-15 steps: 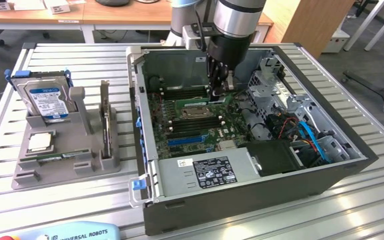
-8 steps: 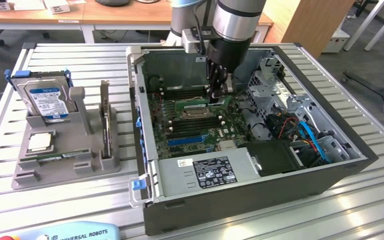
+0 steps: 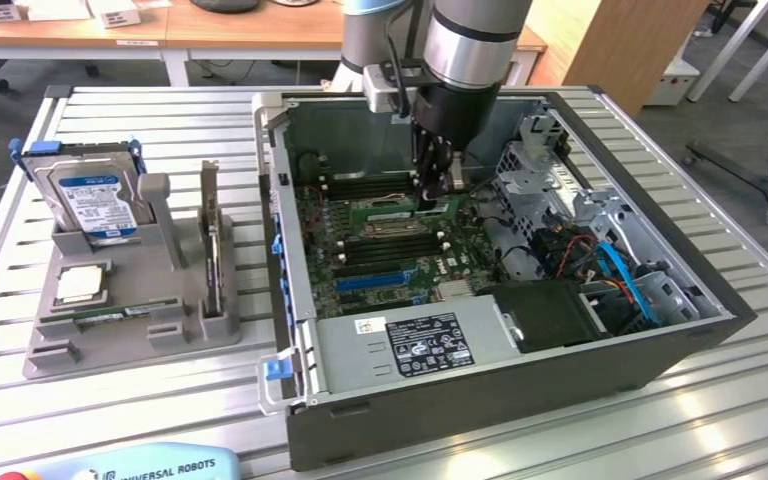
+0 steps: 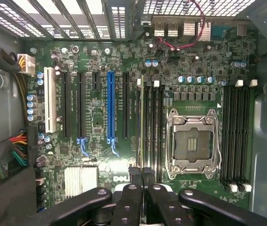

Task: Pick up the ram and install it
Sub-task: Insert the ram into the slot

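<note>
A silver slatted metal counter is seen in front. Behind it, light brown wooden desks are set on a grey floor. A brown wooden board is stood nearby.

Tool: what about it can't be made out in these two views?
- Whether the tool grips anything: exterior view, tips too small against the motherboard; wrist view, its own fingers cover them.
- The memory slots' ends by the tool: wrist view, hidden behind those fingers.
</note>
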Controlling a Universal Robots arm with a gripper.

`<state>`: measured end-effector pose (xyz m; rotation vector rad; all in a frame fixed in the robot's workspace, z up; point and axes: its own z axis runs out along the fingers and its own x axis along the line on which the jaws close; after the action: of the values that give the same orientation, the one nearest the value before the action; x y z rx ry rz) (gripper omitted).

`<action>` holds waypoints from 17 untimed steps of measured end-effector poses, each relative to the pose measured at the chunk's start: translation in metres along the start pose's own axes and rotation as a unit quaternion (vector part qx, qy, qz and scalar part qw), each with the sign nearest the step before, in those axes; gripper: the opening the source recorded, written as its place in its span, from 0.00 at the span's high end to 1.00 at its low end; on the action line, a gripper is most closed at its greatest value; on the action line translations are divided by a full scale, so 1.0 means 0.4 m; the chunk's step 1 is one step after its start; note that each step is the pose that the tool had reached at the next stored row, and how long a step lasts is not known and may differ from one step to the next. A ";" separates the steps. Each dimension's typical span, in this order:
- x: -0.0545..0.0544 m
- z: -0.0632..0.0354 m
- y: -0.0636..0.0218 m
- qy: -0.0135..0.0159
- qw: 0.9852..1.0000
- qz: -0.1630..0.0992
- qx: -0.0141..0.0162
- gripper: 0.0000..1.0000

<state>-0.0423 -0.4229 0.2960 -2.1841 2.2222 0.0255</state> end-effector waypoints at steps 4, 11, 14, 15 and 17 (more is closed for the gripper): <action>0.000 0.007 0.000 0.000 1.000 0.000 0.000 0.88; 0.001 0.019 0.000 0.000 1.000 0.000 0.000 0.88; 0.001 0.024 0.000 0.000 1.000 0.000 0.000 0.88; 0.001 0.026 0.000 0.000 1.000 0.000 0.000 0.88; 0.001 0.029 0.000 0.000 1.000 0.000 0.000 0.88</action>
<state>-0.0423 -0.4229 0.2844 -2.1842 2.2221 0.0255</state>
